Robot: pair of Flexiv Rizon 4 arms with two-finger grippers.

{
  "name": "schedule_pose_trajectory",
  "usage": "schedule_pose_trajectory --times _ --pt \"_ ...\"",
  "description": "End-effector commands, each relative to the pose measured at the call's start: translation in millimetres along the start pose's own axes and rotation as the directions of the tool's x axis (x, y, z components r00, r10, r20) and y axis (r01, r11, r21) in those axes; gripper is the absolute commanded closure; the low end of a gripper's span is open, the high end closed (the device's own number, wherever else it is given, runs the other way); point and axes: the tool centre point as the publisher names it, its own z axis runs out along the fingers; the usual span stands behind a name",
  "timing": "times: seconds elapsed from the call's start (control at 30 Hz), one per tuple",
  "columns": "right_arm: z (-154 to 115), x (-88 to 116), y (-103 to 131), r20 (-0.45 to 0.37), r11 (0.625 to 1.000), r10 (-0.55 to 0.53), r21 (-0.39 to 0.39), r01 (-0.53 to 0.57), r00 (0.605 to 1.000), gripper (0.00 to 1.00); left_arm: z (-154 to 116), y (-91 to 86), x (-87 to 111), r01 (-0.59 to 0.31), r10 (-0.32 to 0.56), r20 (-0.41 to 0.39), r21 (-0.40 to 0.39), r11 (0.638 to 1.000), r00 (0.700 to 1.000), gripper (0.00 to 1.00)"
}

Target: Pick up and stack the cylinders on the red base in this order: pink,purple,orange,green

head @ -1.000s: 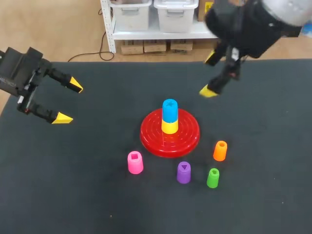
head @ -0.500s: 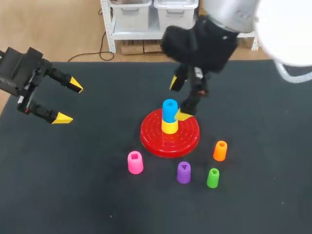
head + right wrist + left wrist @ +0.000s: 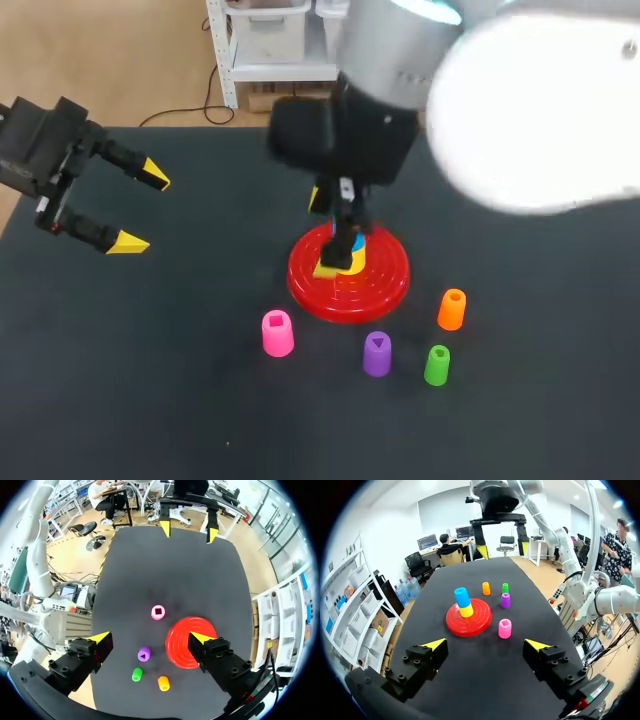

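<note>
Four cylinders stand loose near the red base (image 3: 385, 285): pink (image 3: 277, 333), purple (image 3: 376, 354), orange (image 3: 452, 309), green (image 3: 437, 365). Over the base hangs the right gripper (image 3: 149, 638), jaws spread, its arm hiding most of the blue-yellow stack (image 3: 464, 603) from above (the left wrist view shows it). Well apart, the left gripper (image 3: 141, 210) is also released.

The base (image 3: 375, 285) sits mid-bench (image 3: 150, 380), with the upper cylinder (image 3: 462, 596) stacked on the lower cylinder (image 3: 466, 611) at its centre. Four more stand on the bench on the robot's side of the base. The leftmost cylinder (image 3: 277, 333) is off its left front, the second cylinder (image 3: 376, 353) and third cylinder (image 3: 436, 364) are side by side before it, and the rightmost cylinder (image 3: 451, 309) is beside its right edge. The right end effector (image 3: 325, 233) hangs over the base. The left end effector (image 3: 135, 210) is well apart at the left.
</note>
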Motion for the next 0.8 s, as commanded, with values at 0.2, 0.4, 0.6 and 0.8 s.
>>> schedule_pose_trajectory --times 0.2,0.4,0.6,0.8 --pt "24.9 -19.3 18.3 -0.046 0.999 -0.017 0.049 0.019 0.999 0.0 0.4 -0.9 1.2 -0.003 0.003 0.003 -0.004 1.0 1.0 0.0" --pt "49.0 -36.3 7.1 -0.072 0.994 0.039 0.109 -0.031 0.997 0.0 0.4 -0.9 1.2 -0.003 0.003 0.003 -0.004 1.0 1.0 0.0" --pt "61.9 -43.2 -20.9 -0.016 0.98 0.191 0.054 -0.189 0.982 0.0 0.4 -0.9 1.2 -0.003 0.003 0.003 -0.004 1.0 1.0 0.0" --pt "68.1 -40.6 -36.5 -0.028 0.971 0.236 0.042 -0.234 0.971 0.0 0.4 -0.9 1.2 -0.003 0.003 0.003 -0.004 1.0 1.0 0.0"
